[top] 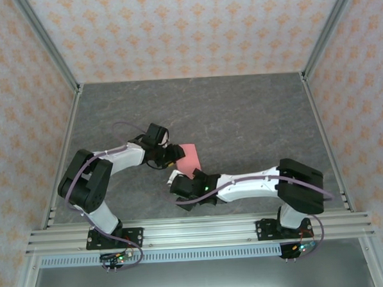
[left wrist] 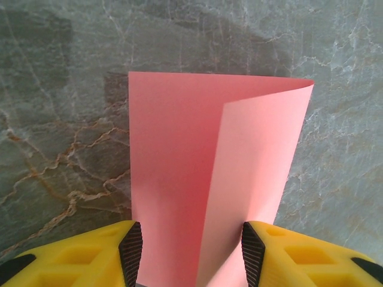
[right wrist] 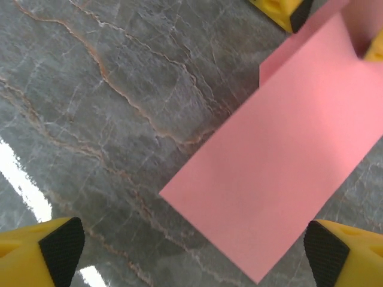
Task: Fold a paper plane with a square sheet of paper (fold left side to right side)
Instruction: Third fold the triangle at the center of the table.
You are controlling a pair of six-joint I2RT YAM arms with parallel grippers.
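Note:
The square sheet of paper is salmon-pink and lies on the grey marble-look table, doubled over lengthwise. In the left wrist view the paper has its right flap curled loosely over the left part. My left gripper straddles the sheet's left edge, jaws about half apart, a black pad close at each side of it. From above, the left gripper sits at the sheet's left edge. My right gripper hangs wide open above the table, with a corner of the paper below it. From above, the right gripper is just in front of the sheet.
Metal frame posts and patterned walls enclose the table. The left gripper's yellow fingers show at the top right of the right wrist view. The two grippers stand close together at the table's middle.

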